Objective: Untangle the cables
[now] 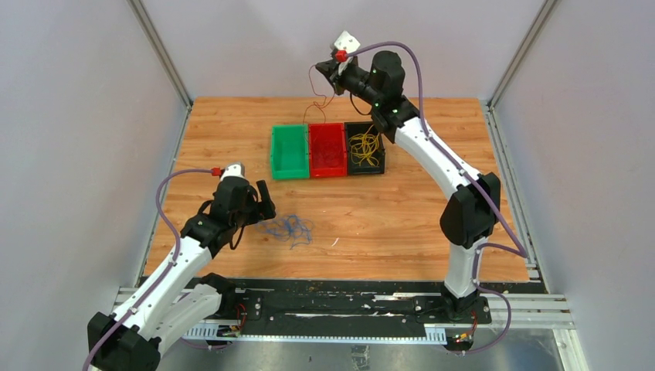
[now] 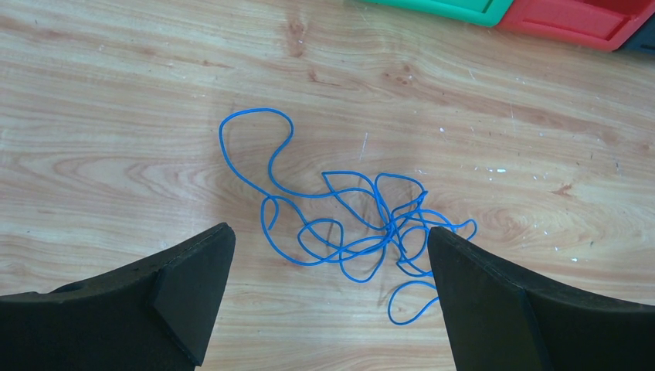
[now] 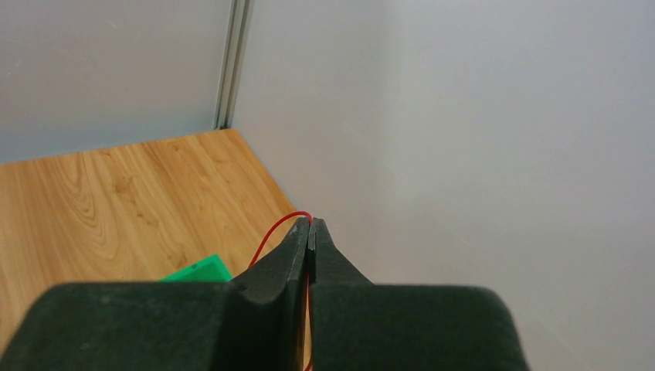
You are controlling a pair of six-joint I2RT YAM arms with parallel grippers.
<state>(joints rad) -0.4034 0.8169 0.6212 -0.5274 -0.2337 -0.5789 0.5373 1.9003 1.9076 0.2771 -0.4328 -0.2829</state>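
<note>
right gripper is raised over the far edge of the table, its jaws pressed together on a thin red cable that arcs out from the fingertips and hangs down toward the row of bins. the green bin, red bin and black bin stand side by side, touching, with yellow cables coiled in the black one. left gripper hovers low near the front of the table, jaws spread wide, holding nothing. a blue cable lies in a loose tangle on the wood right below and between its fingers.
</note>
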